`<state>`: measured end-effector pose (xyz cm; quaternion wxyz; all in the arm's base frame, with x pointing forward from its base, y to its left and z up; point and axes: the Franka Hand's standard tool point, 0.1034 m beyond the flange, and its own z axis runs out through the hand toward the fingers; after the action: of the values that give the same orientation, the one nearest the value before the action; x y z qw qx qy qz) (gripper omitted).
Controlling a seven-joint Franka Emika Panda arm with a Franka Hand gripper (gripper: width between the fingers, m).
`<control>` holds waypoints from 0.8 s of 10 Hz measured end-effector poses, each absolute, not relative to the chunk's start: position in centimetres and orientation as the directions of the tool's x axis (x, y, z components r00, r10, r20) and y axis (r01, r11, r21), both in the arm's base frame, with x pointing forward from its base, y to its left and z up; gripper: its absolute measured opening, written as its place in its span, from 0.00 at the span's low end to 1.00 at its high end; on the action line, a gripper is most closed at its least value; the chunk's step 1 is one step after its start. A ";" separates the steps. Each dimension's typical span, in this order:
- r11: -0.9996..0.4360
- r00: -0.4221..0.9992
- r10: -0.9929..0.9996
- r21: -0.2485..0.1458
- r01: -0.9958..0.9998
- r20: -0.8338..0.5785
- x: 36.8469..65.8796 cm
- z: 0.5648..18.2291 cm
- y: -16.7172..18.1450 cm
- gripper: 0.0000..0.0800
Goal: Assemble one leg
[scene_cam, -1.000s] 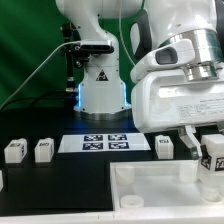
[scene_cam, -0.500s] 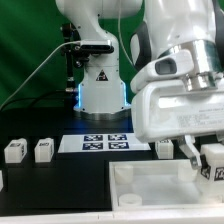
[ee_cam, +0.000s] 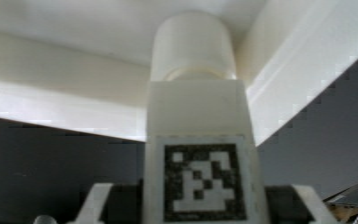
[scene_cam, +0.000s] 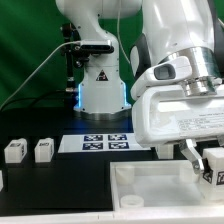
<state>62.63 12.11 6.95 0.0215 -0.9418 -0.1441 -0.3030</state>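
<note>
My gripper (scene_cam: pixel 207 166) is at the exterior view's right, shut on a leg (scene_cam: pixel 214 164), a small white block with a marker tag. It holds the leg upright in the near right corner of the large white tray-like piece (scene_cam: pixel 150 192). In the wrist view the leg (ee_cam: pixel 201 130) fills the middle between my fingers (ee_cam: pixel 108 205), tag facing the camera, its round peg end set in the tray's corner. My gripper (ee_cam: pixel 202 207) grips the leg's tagged end. Two more legs (scene_cam: pixel 14 151) (scene_cam: pixel 43 150) stand on the black table at the left.
The marker board (scene_cam: pixel 105 143) lies at the table's middle back, in front of the robot base (scene_cam: pixel 100 95). A green curtain hangs behind. The tray-like piece takes up the front right of the table.
My gripper has moved slightly down with the leg in it. It now covers the leg that stood by the marker board's right end.
</note>
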 end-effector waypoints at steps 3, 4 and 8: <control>-0.957 0.781 0.260 0.045 0.286 0.567 62.5 6.7 12.1 0.66; -0.957 0.782 0.260 0.045 0.286 0.567 62.5 6.7 12.1 0.77; -0.957 0.782 0.260 0.045 0.286 0.567 62.5 6.7 12.1 0.81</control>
<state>62.50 12.10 6.68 0.0217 -0.9436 -0.1447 -0.2969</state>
